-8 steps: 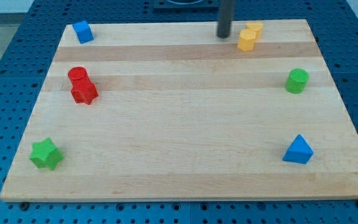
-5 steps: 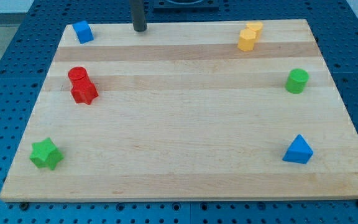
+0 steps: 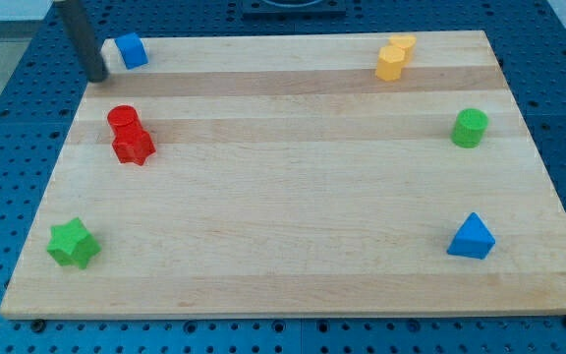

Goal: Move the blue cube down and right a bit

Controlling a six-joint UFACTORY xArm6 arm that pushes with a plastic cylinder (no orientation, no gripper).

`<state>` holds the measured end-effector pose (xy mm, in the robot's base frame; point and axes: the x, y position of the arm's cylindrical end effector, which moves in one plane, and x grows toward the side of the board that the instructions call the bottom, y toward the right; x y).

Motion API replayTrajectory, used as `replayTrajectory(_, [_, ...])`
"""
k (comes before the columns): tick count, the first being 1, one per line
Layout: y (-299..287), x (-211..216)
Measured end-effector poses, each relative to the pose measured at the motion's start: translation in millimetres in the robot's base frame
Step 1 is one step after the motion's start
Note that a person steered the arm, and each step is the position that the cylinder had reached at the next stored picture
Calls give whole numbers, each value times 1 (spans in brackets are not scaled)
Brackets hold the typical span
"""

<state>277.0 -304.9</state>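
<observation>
The blue cube [image 3: 130, 49] sits at the board's top left corner. My tip [image 3: 97, 76] is just left of it and slightly lower, at the board's left edge, with a small gap between them. The dark rod rises from the tip toward the view's top left.
A red cylinder [image 3: 123, 121] and a red star-like block [image 3: 133, 147] sit together below the cube. Two yellow blocks [image 3: 394, 57] are at the top right, a green cylinder [image 3: 470, 128] at the right, a blue triangle [image 3: 472, 237] at the lower right, a green star [image 3: 72, 243] at the lower left.
My tip has swept left along the board's top edge, from beside the yellow blocks, past the blue cube, to its lower left. No block has moved.
</observation>
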Motion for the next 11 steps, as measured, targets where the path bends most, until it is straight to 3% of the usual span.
replayTrajectory(2, [0, -11])
replayTrajectory(4, [3, -86])
replayTrajectory(5, [69, -67])
replayTrajectory(6, [152, -17])
replayTrajectory(7, [162, -19])
replayTrajectory(8, [111, -62])
replayTrajectory(9, [35, -67])
replayTrajectory(10, [15, -32])
replayTrajectory(11, [76, 9])
